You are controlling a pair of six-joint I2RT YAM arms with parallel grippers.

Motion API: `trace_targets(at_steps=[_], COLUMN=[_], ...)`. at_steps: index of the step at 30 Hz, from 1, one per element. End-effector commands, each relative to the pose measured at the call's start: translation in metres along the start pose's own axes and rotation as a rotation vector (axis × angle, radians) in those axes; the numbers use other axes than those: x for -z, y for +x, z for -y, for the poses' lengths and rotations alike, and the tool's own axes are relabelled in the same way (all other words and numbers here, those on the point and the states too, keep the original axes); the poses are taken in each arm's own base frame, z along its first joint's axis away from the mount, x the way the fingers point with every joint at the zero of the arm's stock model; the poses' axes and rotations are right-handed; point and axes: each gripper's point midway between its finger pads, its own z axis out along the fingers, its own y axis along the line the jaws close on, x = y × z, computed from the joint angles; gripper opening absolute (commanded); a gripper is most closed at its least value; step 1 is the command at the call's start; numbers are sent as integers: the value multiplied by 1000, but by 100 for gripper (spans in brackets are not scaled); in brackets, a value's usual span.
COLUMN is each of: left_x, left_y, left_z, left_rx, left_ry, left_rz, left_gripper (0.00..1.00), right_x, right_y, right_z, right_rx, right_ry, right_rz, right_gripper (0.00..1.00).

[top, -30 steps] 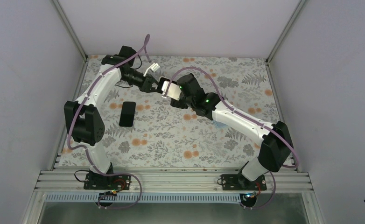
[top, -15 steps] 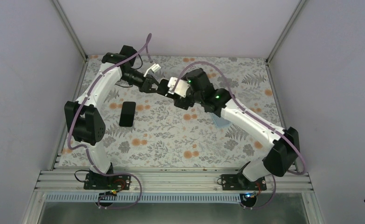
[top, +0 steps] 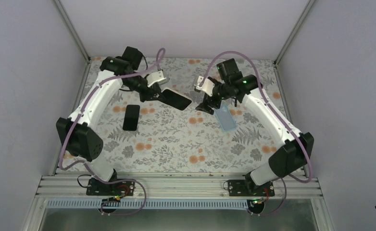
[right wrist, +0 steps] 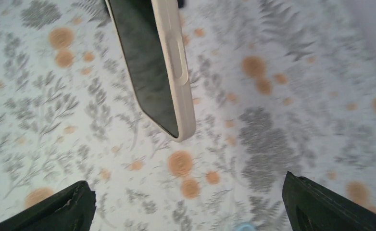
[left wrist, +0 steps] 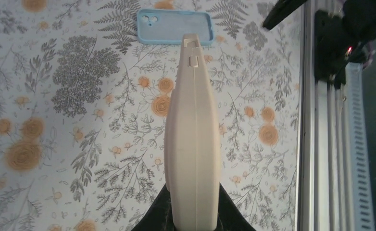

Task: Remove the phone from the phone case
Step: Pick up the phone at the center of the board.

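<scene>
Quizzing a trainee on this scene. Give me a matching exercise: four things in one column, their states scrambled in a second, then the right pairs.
Things:
1. phone
2. case
3. black phone
4. right hand

States:
A. open, holding nothing
B. light blue, empty, flat on the table
C. gripped by the left hand, off the table
D. all dark, flat on the table, untouched

Pairs: 1-C, 2-B, 3-D, 4-A

Left wrist view: phone (left wrist: 193,144) cut off at bottom edge, masking most of the left pincer (left wrist: 193,219). Right wrist view blurred; phone case (right wrist: 246,227) a bottom-edge sliver.
</scene>
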Motion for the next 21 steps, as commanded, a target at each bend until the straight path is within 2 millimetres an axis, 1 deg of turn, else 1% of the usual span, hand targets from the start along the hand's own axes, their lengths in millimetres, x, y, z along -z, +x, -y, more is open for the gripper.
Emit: trace_targets(at_steps=[1,3,8,15,21], left_x=[7,5,0,4,8], left_y=[-10,-9,-6,-12,-20], left_z=[24,32,50,59,67], left_rx=[-205,-236,-270,-290,-306], left_ry=[-102,-114,-92,-99,-93], left_rz=[-34,-50,-65,-50,-33], left_gripper=[2,2,2,2,2], right_x=[-16,-22,-32,-45,-51], right_y=[23,27,30,36,38], right_z=[-33,-35,-36,-37,-37], right_rx=[-27,-35,-49,-60,-59], right_ry=[-196,-212,-240,-272,-280], right_rz=[-65,-75,-78,-84,-86], right_gripper=[99,99,97,96,95])
